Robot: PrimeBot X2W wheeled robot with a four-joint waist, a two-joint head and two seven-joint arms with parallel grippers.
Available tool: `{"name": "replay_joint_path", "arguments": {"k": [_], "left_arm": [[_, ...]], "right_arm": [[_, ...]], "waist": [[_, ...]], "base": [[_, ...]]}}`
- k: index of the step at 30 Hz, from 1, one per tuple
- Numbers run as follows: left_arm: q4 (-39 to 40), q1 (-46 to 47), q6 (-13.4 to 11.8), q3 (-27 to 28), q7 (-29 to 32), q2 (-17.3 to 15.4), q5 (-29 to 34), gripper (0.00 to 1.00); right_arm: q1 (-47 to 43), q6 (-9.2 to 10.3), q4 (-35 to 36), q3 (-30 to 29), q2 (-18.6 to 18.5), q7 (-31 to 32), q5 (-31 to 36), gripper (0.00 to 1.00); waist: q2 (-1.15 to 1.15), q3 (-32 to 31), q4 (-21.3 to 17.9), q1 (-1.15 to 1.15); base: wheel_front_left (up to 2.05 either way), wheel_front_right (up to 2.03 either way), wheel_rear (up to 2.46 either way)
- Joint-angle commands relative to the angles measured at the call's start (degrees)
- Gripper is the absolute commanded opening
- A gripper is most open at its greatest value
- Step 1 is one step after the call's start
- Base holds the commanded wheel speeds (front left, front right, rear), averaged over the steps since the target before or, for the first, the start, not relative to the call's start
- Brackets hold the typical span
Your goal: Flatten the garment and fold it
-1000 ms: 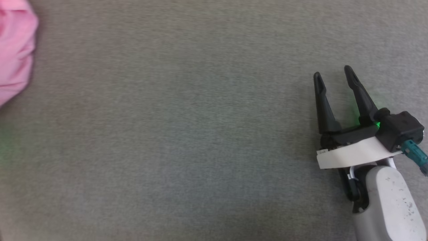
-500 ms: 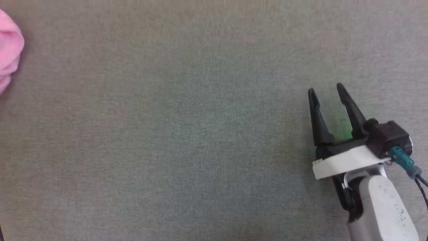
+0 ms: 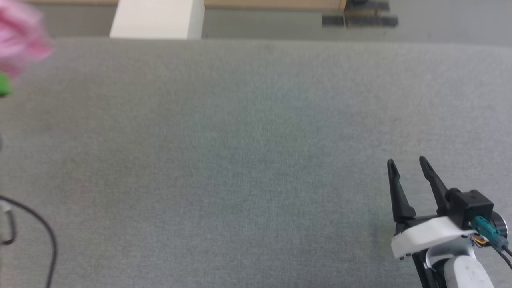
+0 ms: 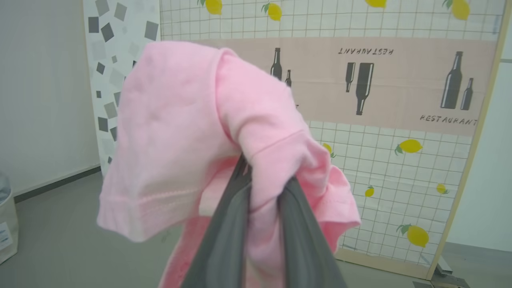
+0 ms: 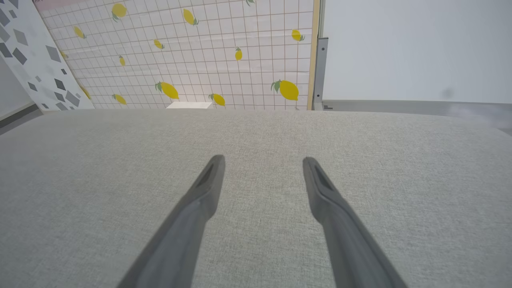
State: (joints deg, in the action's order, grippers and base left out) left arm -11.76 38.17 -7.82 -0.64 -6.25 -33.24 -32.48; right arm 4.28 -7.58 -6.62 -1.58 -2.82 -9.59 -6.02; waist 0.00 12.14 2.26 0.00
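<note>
- Tipped up since half a second ago, the head camera now takes in the far edge of the table [image 3: 240,140]. The right gripper [image 3: 407,161] therefore sits lower in that view, which is the camera's shift, though it has moved too.
- Jaws of the left gripper [image 4: 264,176] stand narrow, pinched on a fold of the garment [image 4: 172,120], with pink cloth bulging over both fingertips.
- Jaws of the right gripper stand wide with nothing between them, over bare grey cloth at the near right of the table.
- At the far left, the head view shows the garment [image 3: 22,36] as a blurred pink bunch at the table's far edge, with a solid green patch [image 3: 4,84] just nearer.
- In the left wrist view it is off the table, with floor and a printed screen [image 4: 400,80] of lemons and bottles behind it.
- A white box [image 3: 156,20] lies past the far edge, and a black cable [image 3: 44,232] loops at the near left.
- Between the two grippers the table is open, and nothing blocks the way.
- Bunched as it is, the garment's long axis cannot be told. One stitched hem [image 4: 160,200] runs across, left of the jaws.
</note>
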Motion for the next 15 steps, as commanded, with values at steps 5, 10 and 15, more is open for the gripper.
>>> {"name": "replay_joint_path", "arguments": {"k": [5, 10, 15], "left_arm": [[4.3, 4.0, 2.5, -8.1, 1.4, 5.9, 2.1, 0.00], [6.1, 4.2, 4.5, -15.3, 5.0, 12.7, 0.4, 0.00], [3.8, 1.4, 5.7, -20.8, 7.9, 19.3, -2.8, 0.00]], "right_arm": [[-2.8, 0.09, 1.7, -0.7, -0.1, 1.5, 0.4, 1.00], [-4.4, 0.09, 3.3, -0.4, -0.1, 3.2, 0.8, 1.00], [-5.3, 0.09, 4.7, -0.2, -0.1, 4.8, 2.2, 1.00]], "waist": [[0.00, -9.2, -1.9, 0.00], [0.00, -10.5, -4.4, 0.00], [0.00, -10.3, -6.9, 0.00]], "base": [[0.00, 0.00, 0.00], [0.00, 0.00, 0.00], [0.00, 0.00, 0.00]]}}
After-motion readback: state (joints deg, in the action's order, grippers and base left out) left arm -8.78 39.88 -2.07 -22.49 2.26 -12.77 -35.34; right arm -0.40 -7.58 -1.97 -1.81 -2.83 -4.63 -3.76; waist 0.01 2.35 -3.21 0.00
